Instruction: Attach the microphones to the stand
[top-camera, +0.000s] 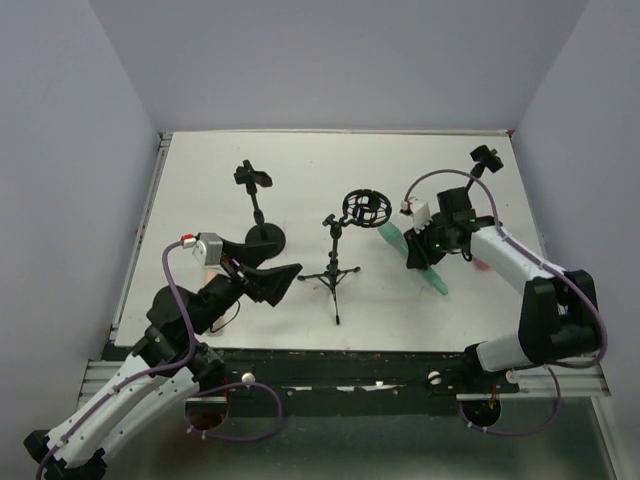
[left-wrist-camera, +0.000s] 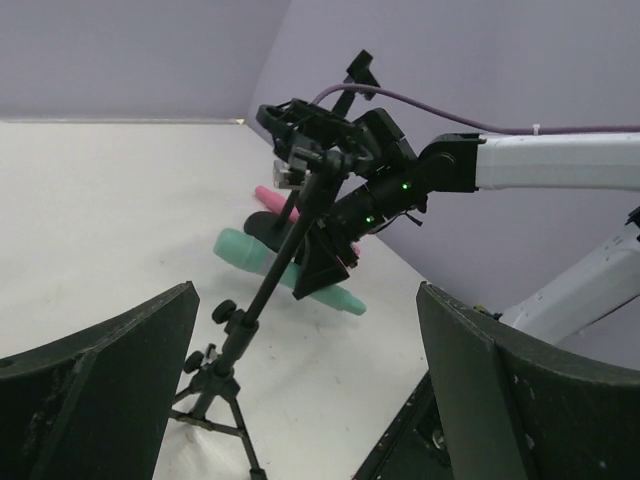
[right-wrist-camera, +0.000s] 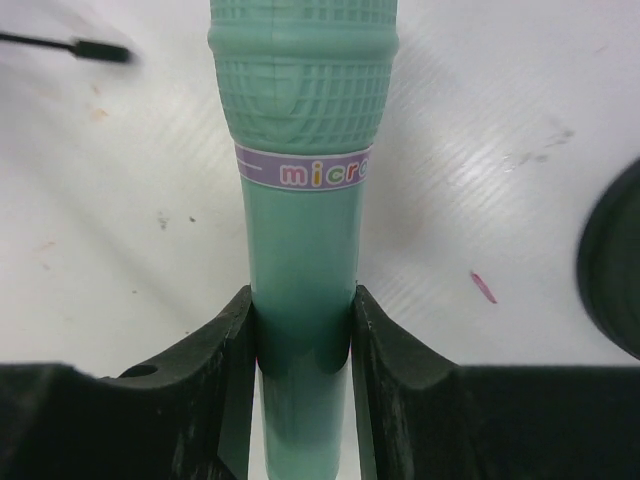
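The mint green microphone (right-wrist-camera: 302, 150) is held just above the white table right of centre, its grille end pointing away from my right wrist. My right gripper (right-wrist-camera: 302, 330) is shut on its handle, both fingers (right-wrist-camera: 225, 340) pressed against its sides. From above, that gripper (top-camera: 420, 255) sits over the green microphone (top-camera: 438, 280). A pink microphone (left-wrist-camera: 268, 196) lies to the right of it, mostly hidden by the arm. The tripod stand (top-camera: 338, 262) with its ring mount (top-camera: 365, 207) stands at centre. My left gripper (top-camera: 280, 280) hovers open left of the tripod (left-wrist-camera: 235, 345), holding nothing.
A round-base clip stand (top-camera: 258, 205) stands at the back left, and another clip holder (top-camera: 485, 160) at the back right. A dark round object (right-wrist-camera: 615, 270) shows at the right edge of the right wrist view. The table's front edge (top-camera: 350, 352) runs near the arm bases.
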